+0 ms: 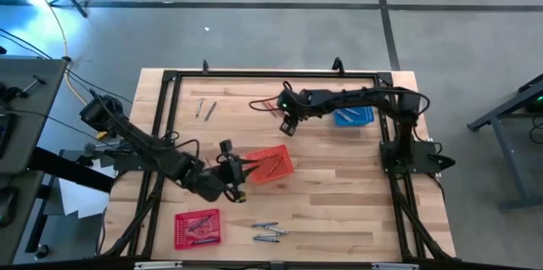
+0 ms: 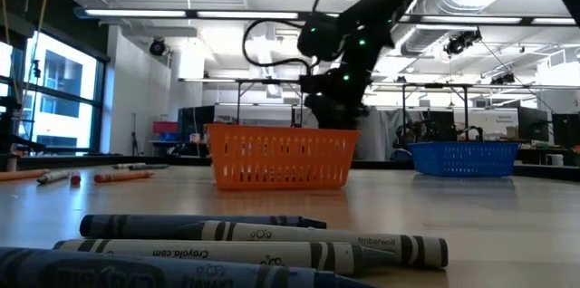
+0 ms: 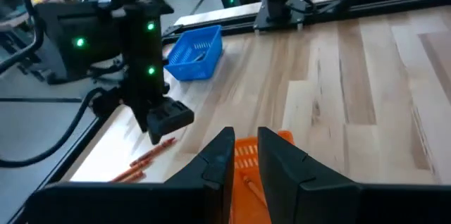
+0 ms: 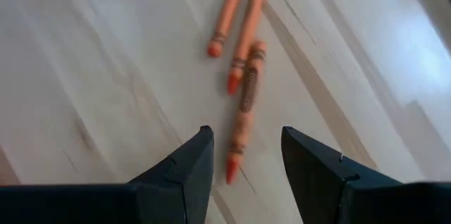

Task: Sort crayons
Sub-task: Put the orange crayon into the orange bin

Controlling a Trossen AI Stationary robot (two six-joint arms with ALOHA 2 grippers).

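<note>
The right end effector (image 4: pixel 242 160) hangs over the far middle of the desk (image 1: pixel 339 210), fingers partly open and holding nothing. Directly below it lie three orange crayons (image 4: pixel 243 111); the nearest one lies in line with the gap between the fingers, and the other two lie just beyond it, side by side.

The left end effector (image 3: pixel 239 157) hangs over the left edge of the orange basket (image 1: pixel 271 164), in the middle of the desk. Its fingers stand a narrow gap apart; whether they hold anything cannot be told. An orange crayon lies inside that basket.

Other crayons:
- Two lie at the far left of the desk (image 1: pixel 204 109).
- A group of grey-blue ones (image 1: pixel 266 233) lies near the front edge.
- Several lie in the red basket (image 1: pixel 197 227), at the front left.

The blue basket (image 1: pixel 354 116) stands at the far right.
</note>
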